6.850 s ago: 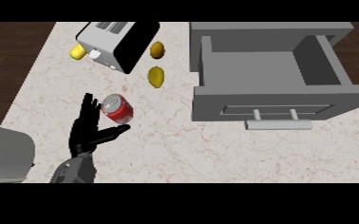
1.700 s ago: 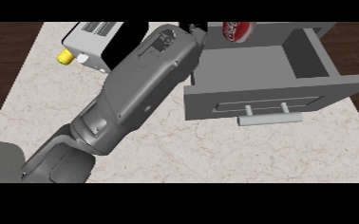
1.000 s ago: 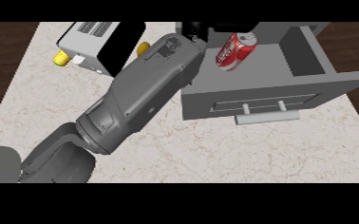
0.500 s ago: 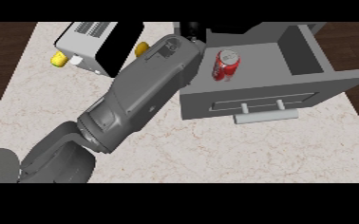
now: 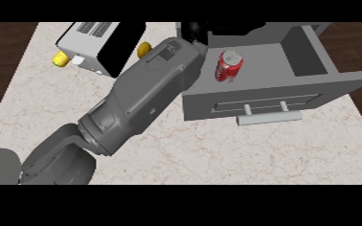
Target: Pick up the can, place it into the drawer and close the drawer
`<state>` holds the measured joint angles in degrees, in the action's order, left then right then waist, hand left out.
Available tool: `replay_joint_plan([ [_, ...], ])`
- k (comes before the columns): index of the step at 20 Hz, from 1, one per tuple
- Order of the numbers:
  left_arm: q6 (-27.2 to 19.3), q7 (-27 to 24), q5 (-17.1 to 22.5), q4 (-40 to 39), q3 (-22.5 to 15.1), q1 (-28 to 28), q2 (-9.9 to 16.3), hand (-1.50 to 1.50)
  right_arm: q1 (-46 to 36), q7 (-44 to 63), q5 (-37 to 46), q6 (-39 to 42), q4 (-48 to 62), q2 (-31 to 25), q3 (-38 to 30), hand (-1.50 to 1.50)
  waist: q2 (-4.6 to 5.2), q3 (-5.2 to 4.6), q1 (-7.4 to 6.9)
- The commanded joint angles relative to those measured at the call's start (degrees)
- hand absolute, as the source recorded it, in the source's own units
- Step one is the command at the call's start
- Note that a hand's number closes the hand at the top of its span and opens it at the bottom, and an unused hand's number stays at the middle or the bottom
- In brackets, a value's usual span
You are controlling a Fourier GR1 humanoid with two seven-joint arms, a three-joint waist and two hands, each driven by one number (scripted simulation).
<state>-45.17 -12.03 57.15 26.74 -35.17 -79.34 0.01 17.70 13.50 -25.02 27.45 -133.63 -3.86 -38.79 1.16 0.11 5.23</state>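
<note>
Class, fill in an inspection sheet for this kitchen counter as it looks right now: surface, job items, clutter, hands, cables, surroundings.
Surface: pale marbled counter, dark floor beyond its edges.
Job items: red can inside the open grey drawer; drawer handle faces the robot.
Clutter: toaster at the far left, yellow items beside it.
Hands: left hand at the drawer's back left corner, fingers not readable; right hand not seen.
Cables: nothing seen.
Surroundings: nothing seen.

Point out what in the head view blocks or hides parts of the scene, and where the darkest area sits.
Head view: the grey forearm crosses the frame diagonally, covering much of the counter; the black hand merges into a dark patch at the drawer's back edge, so its fingers are unreadable; the can shows unobstructed inside the drawer.
</note>
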Motion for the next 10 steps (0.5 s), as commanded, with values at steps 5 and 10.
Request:
replay_joint_plan([
  [5, 0.42, -3.48, 2.45, 0.40, 0.73, -1.91, -0.01, -1.50, -4.34, -6.96, 12.41, 2.79, -4.59, -1.75, 2.33, -1.50, -0.10, -0.02, -1.34],
  [10, -0.97, -5.48, 2.81, 0.80, 0.28, -3.69, -0.01, -1.50, -9.28, -5.74, 22.47, 1.70, -8.36, -2.90, 8.75, -1.50, -0.06, -0.08, -1.99],
])
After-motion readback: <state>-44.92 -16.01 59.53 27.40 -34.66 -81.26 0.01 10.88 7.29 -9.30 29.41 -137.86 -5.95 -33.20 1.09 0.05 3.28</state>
